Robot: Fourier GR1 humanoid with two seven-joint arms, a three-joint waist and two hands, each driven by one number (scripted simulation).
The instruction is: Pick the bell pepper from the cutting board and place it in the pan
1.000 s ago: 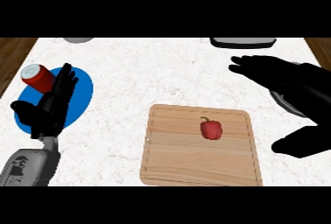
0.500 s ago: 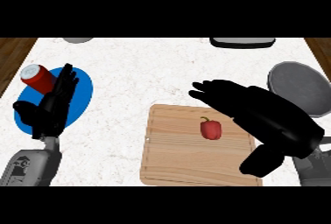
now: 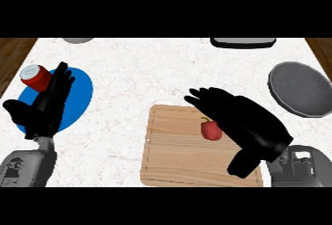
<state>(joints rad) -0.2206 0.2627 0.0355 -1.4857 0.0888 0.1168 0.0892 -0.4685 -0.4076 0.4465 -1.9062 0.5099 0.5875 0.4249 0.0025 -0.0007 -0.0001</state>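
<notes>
A small red bell pepper (image 3: 211, 130) with a green stem lies on the wooden cutting board (image 3: 178, 156) in the lower middle. My right hand (image 3: 243, 121) hovers over the board's right part, fingers straight and open, its palm just right of the pepper and partly over it. The dark grey round pan (image 3: 301, 88) sits at the right edge, beyond the hand. My left hand (image 3: 45, 105) rests open at the left, fingers up, over a blue plate.
A blue plate (image 3: 74, 99) lies at the left with a red can (image 3: 35, 75) on its far edge. A dark tray-like object (image 3: 243, 42) and a grey round thing (image 3: 79, 40) sit along the counter's far edge. Wooden floor shows past both side edges.
My right hand has swung leftward and nearer, from over the pan to above the board beside the pepper, uncovering the pan. The left hand and the pepper have stayed put.
</notes>
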